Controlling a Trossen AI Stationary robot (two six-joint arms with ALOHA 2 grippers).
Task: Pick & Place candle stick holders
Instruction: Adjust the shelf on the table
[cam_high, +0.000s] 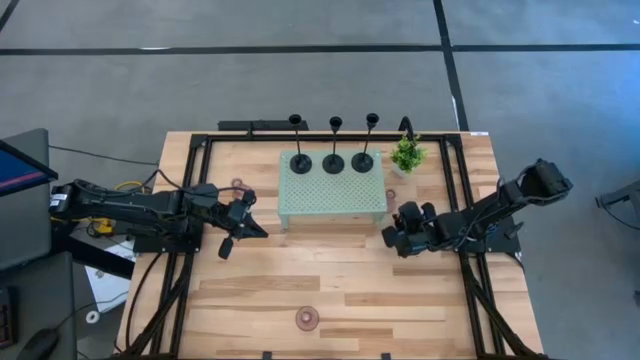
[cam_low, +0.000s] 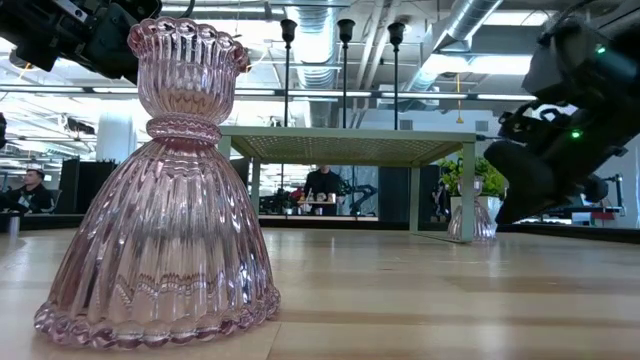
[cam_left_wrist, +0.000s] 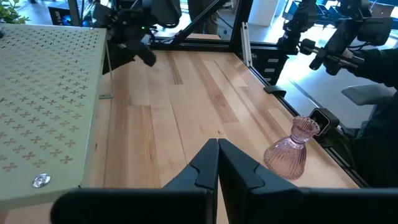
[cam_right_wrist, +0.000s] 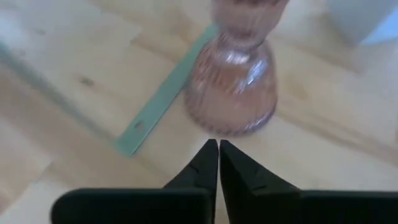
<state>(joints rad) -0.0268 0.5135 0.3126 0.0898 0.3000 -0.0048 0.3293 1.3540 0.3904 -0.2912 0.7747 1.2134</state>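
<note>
While both arms flank the tray (cam_high: 331, 200):
left gripper (cam_high: 226, 246): pressed together, empty
right gripper (cam_high: 391, 237): pressed together, facing a pink holder (cam_right_wrist: 235, 87)

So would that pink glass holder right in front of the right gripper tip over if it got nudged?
Probably not easily: the pink holder flares to a wide skirt and narrows upward, so it likely sits stable. Its ribbed, glossy glass looks slippery and breakable, so a hard knock may chip it. The right gripper is shut just short of it; a push would likely slide it.

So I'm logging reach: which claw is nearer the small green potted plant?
Right. The right claw sits just in front of the small green potted plant; the left claw is across the pale green perforated tray.
</note>
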